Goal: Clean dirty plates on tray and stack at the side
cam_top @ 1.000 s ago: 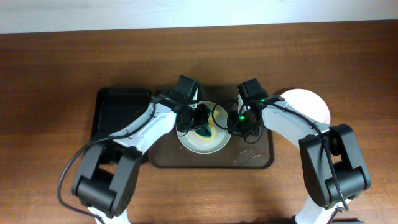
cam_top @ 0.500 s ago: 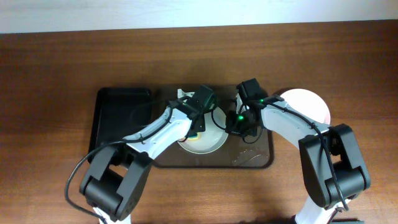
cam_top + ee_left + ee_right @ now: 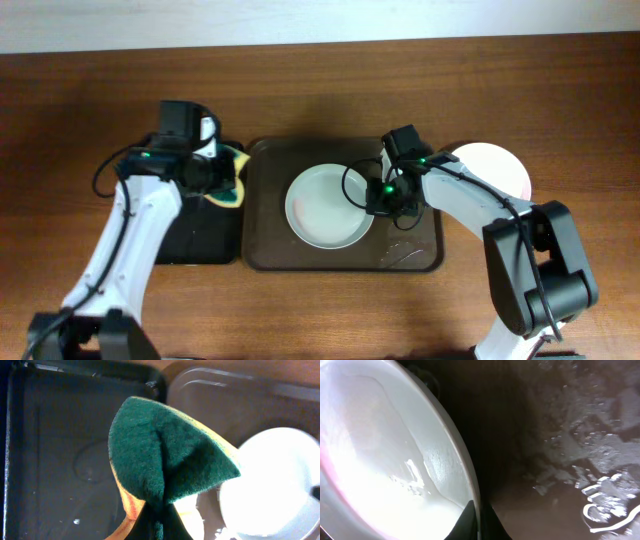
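Pinching face-up plate (image 3: 320,210) rim: right tool (image 3: 378,198); tray (image 3: 268,215) (lengthwise) runs left-right.

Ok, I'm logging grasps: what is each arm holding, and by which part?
Left gripper pinches the green-and-yellow sponge at a folded edge; right gripper clamps the white plate by its right rim.

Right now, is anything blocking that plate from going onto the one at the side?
Nothing visible: between the plate and the side plate is only the right hand holding its rim.
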Available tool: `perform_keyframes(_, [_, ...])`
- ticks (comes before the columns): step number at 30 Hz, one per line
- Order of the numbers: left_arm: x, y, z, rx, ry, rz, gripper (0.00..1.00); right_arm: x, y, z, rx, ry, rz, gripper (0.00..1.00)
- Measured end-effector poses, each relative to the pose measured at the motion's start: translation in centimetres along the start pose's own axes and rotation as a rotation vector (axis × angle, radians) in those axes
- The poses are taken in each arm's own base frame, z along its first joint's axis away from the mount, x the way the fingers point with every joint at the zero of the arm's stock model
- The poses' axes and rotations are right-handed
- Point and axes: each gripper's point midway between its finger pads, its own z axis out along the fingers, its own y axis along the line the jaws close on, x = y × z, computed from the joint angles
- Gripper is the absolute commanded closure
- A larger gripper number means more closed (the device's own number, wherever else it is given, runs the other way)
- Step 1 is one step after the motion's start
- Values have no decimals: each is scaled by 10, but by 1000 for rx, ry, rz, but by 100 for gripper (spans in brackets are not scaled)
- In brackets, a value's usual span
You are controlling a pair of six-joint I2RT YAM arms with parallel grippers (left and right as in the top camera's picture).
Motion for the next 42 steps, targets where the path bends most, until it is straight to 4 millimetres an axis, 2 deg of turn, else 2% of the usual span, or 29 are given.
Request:
perform_keyframes(1, [2,15,12,15,39,-13,100,0,-3,-7,28,-9,-14,96])
perform_keyframes(2, [5,26,21,22,70,-16,100,-4,-4,-23,61,-45,-46,96])
perform_keyframes(3, [9,33,32,28,104,-16,100,-13,-7,-48,121,-113,-84,96])
perform_keyframes(4, [15,42,44,28,142,-22,92,-22,-7,-74,162,-192,-122,96])
perform_keyframes(5, [20,49,55,24,174,-30,64,-29,-7,-92,191,-253,-150,96])
perform_keyframes(6, [24,54,65,13,197,-29,46,-34,-10,-107,233,-301,-181,96])
perform_keyframes(9, [29,60,81,-8,227,-23,33,-48,-31,-161,440,-464,-243,96])
perform_keyframes(11, [22,62,83,-16,197,-14,32,-52,-44,-183,567,-522,-261,96])
perform_keyframes(13, [17,63,83,-24,177,-9,31,-53,-42,-195,661,-561,-300,96])
perform_keyframes(14, [14,63,85,-25,165,-7,30,-52,-29,-197,705,-591,-347,96])
perform_keyframes(16, [14,64,90,-25,167,-8,34,-53,-14,-202,737,-642,-380,96])
perform_keyframes(17, [18,66,97,-26,185,-11,41,-53,-6,-202,743,-661,-397,96])
perform_keyframes(18, [23,66,105,-22,206,-14,51,-53,-3,-203,747,-672,-403,96])
perform_keyframes(19, [23,66,107,-17,207,-13,86,-53,-3,-204,754,-675,-402,96])
perform_keyframes(20, [24,65,111,-10,213,-11,100,-53,-4,-205,760,-677,-400,96])
perform_keyframes(24, [25,63,114,1,220,-8,100,-53,-4,-205,761,-677,-399,96])
perform_keyframes(25, [23,62,113,1,218,-8,66,-53,-5,-205,765,-675,-400,96])
perform_keyframes(26, [20,63,112,-3,209,-6,14,-53,-5,-205,765,-674,-400,96])
perform_keyframes(27, [15,64,111,-12,197,-8,4,-53,-5,-205,765,-674,-400,96])
perform_keyframes(28, [11,65,108,-21,184,-3,0,-53,-5,-205,765,-674,-400,96])
perform_keyframes(29, [11,65,103,-27,188,-4,0,-53,-5,-205,765,-675,-399,96])
perform_keyframes(30, [19,65,97,-31,225,-14,1,-53,-5,-205,765,-675,-399,96])
perform_keyframes(33, [37,67,92,-41,302,-24,16,-53,-5,-205,766,-673,-400,96])
perform_keyframes(34, [38,67,93,-42,301,-26,16,-53,-5,-205,766,-673,-400,96])
perform_keyframes(35, [41,68,97,-41,290,-25,33,-52,-5,-205,767,-672,-401,96])
perform_keyframes(36, [50,69,102,-43,299,-26,44,-52,-5,-205,766,-672,-400,96])
perform_keyframes(37, [52,71,105,-49,282,-24,64,-52,-5,-205,766,-672,-400,96])
perform_keyframes(38, [51,71,107,-48,273,-23,100,-52,-5,-205,767,-672,-401,96])
perform_keyframes(42, [60,69,106,-37,292,-30,100,-52,-5,-205,767,-672,-401,96])
